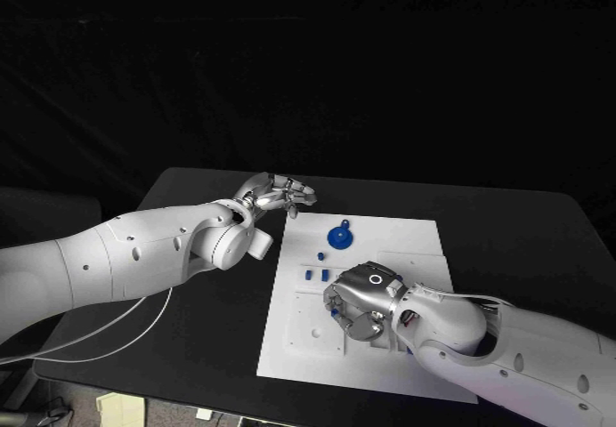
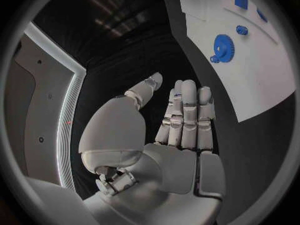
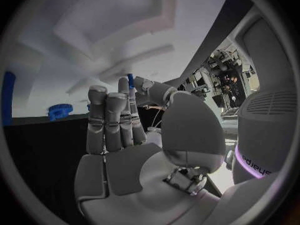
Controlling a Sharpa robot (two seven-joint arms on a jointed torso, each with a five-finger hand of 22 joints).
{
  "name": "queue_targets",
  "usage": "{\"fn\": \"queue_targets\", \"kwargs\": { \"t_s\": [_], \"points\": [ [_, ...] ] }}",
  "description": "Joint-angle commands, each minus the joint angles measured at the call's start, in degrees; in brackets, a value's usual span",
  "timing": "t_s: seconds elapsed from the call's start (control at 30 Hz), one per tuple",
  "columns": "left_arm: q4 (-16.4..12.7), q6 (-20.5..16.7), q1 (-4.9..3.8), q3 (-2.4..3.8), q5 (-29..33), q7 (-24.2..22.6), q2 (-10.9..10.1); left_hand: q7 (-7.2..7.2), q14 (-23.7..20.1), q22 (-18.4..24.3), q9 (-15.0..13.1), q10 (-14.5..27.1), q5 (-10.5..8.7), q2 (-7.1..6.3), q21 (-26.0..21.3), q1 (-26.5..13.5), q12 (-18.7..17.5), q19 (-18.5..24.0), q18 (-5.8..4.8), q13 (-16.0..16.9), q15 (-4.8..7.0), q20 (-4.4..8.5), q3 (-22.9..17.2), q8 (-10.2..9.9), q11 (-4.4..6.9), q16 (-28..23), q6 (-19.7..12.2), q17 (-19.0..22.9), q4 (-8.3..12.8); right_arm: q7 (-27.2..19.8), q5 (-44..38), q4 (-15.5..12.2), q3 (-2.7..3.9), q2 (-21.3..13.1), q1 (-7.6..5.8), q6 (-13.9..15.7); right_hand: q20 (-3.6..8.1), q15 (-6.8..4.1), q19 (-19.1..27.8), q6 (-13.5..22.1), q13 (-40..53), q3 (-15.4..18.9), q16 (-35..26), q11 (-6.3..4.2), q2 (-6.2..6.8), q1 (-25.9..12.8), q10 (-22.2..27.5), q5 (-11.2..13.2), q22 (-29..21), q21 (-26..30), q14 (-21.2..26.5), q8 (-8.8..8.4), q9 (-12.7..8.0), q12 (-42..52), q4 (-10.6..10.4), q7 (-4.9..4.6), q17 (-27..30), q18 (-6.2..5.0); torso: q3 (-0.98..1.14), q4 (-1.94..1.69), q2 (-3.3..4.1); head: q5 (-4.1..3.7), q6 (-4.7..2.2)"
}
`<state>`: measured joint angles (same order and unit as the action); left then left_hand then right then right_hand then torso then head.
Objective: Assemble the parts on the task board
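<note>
Board (image 1: 385, 233): white plate, middle of the black bench (image 1: 514, 222).

Gear (image 1: 339, 237): blue, on the board's far part, apart from both hands; also in the left wrist view (image 2: 223, 45).

Small parts (image 1: 316, 277): blue, on the board's left side, just beside the right hand.

Left hand (image 1: 272, 193): over the bench off the board's far left corner, fingers straight and side by side, empty.

Right hand (image 1: 362, 298): over the board's near middle, fingers curled; a thin blue piece (image 3: 130, 80) shows at its fingertips, hold cannot be told.
</note>
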<state>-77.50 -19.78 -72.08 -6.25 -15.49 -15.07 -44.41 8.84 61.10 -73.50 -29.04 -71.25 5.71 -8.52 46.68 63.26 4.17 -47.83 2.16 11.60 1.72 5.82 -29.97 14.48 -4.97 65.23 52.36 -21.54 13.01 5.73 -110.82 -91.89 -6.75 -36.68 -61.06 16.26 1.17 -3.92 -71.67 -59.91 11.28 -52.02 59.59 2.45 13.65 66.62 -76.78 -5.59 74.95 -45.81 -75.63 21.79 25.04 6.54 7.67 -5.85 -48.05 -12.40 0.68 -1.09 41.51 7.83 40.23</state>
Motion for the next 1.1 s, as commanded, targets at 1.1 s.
{"fn": "queue_targets", "kwargs": {
  "t_s": [1.1],
  "points": [
    [0.51, 0.76, -0.04, 0.04, 0.37, 0.29, 0.15, 0.23, -0.07, -0.16, 0.23, 0.93, 0.13, 0.12, -0.37, -0.25, -0.3, -0.27, 1.12, -0.22, -0.57, 1.02, 0.12, 0.14, -0.24, -0.29, -0.84, -0.13, 0.03, -0.13, 5.45, -1.06, -0.31, -2.23, 0.17, 6.33, 0.74, 3.37, 0.49, 7.5, -3.16, 13.62, 1.73, 3.59, 3.02, -4.05, 11.27, -7.35, 0.94, -0.8, 0.84, -3.82, -1.35, -2.53, 2.32, -3.35, 1.18, -2.6, 0.07, 0.03, -0.02, -0.45, -1.52]
  ]
}}
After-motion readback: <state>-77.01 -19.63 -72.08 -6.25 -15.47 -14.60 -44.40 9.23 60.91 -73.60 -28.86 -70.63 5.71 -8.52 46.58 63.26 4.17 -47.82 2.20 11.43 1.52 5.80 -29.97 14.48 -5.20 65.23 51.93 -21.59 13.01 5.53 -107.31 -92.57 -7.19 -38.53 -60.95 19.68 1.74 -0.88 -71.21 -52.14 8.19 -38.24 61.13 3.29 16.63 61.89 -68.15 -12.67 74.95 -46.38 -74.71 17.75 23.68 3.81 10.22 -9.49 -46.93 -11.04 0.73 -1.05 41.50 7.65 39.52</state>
